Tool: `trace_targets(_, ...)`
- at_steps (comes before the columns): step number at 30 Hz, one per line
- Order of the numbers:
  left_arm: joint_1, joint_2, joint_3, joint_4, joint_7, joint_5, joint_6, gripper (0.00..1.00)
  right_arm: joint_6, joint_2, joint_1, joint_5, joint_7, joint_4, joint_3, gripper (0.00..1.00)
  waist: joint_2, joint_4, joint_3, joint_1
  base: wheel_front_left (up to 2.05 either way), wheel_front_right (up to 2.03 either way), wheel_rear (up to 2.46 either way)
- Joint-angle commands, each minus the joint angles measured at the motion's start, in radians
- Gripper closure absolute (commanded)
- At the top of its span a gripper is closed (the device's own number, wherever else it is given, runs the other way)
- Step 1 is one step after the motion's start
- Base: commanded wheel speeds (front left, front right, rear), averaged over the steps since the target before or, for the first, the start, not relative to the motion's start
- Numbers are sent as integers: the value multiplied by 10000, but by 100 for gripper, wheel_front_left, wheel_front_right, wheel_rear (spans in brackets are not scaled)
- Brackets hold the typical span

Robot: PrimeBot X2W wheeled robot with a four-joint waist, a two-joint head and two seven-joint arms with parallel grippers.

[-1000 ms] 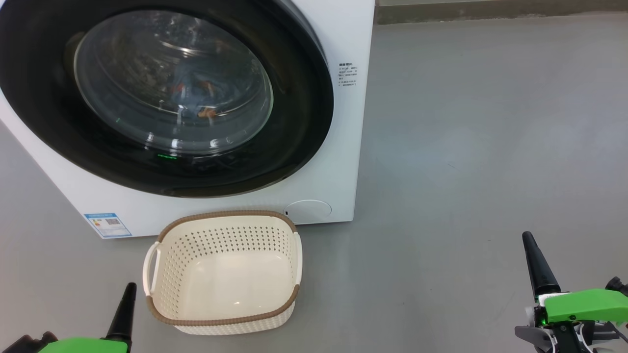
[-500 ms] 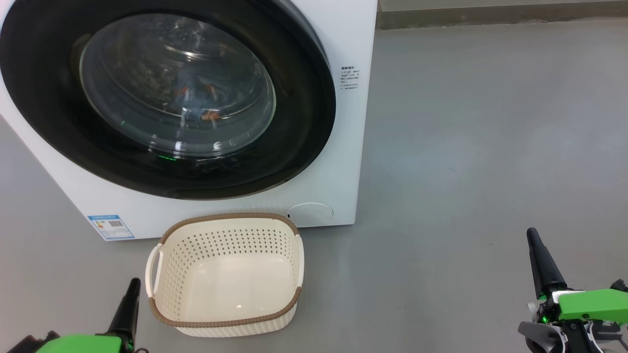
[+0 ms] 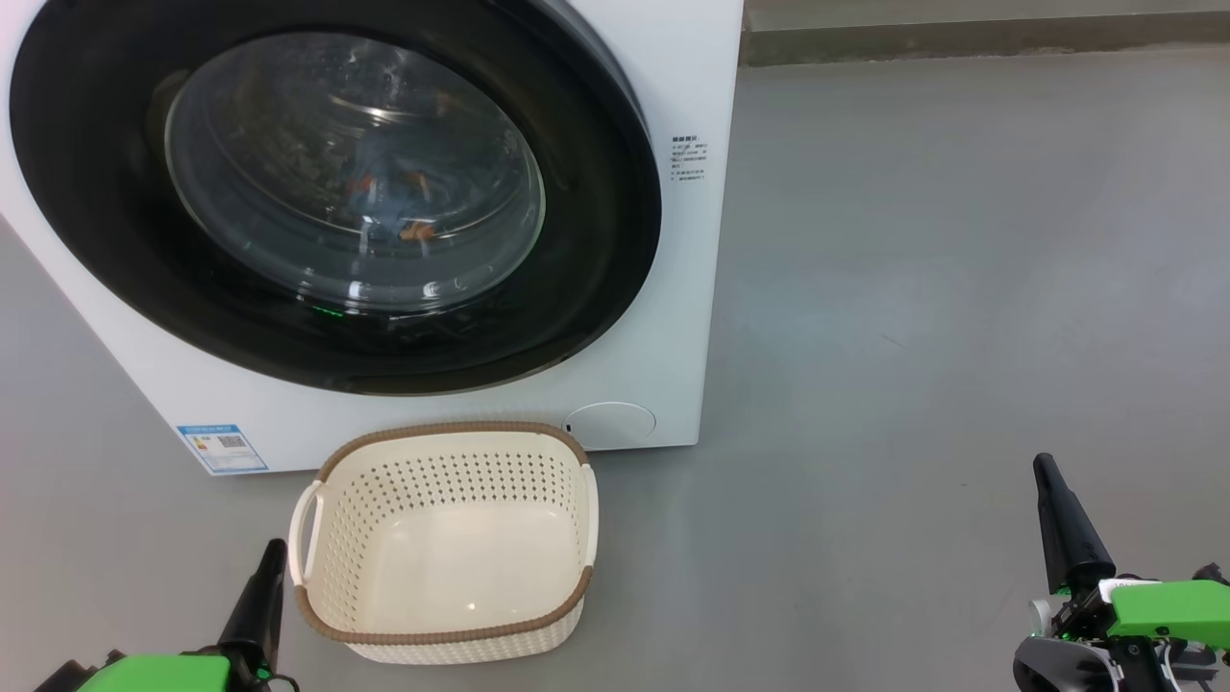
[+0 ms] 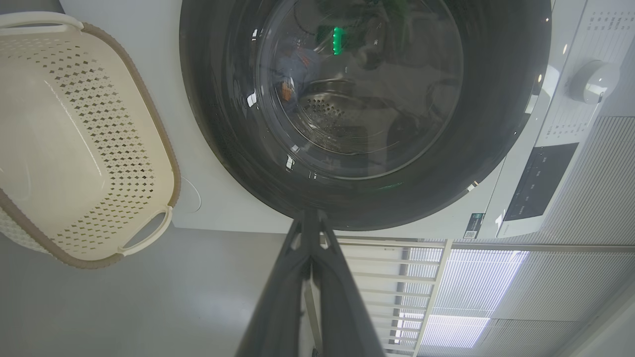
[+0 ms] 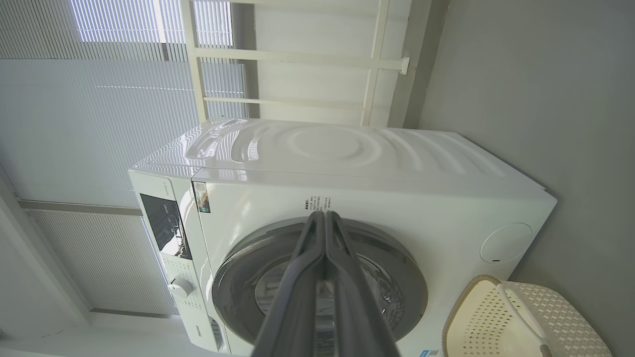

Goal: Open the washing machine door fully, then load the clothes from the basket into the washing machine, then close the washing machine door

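Flanking the basket [image 3: 442, 636], nearest: left tool [image 3: 274, 556] just beside it, right tool [image 3: 1045, 473] well apart, both pinched narrow. Basket on floor [image 3: 913, 336], just before washing machine [image 3: 694, 308]. Washing machine door [image 3: 601, 240] closed; clothes [image 3: 384, 187] apparently behind it.

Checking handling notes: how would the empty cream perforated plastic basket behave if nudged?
The cream perforated plastic basket is probably light: empty, holed walls. Wide and low, it likely slides on the smooth grey floor rather than tipping. Its moulded walls look stiff.
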Motion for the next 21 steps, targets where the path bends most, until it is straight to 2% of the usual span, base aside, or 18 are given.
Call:
trace_targets(1, -476, 108, 345, -173, 26, -75, 6, 100, 12, -38, -110, 109, 89, -313, 158, 100, 0, 0, 0, 0, 0, 0, 0)
trace_targets(21, -478, 102, 354, -170, 34, -68, 4, 100, 12, -38, -110, 109, 89, -313, 158, 100, 0, 0, 0, 0, 0, 0, 0)
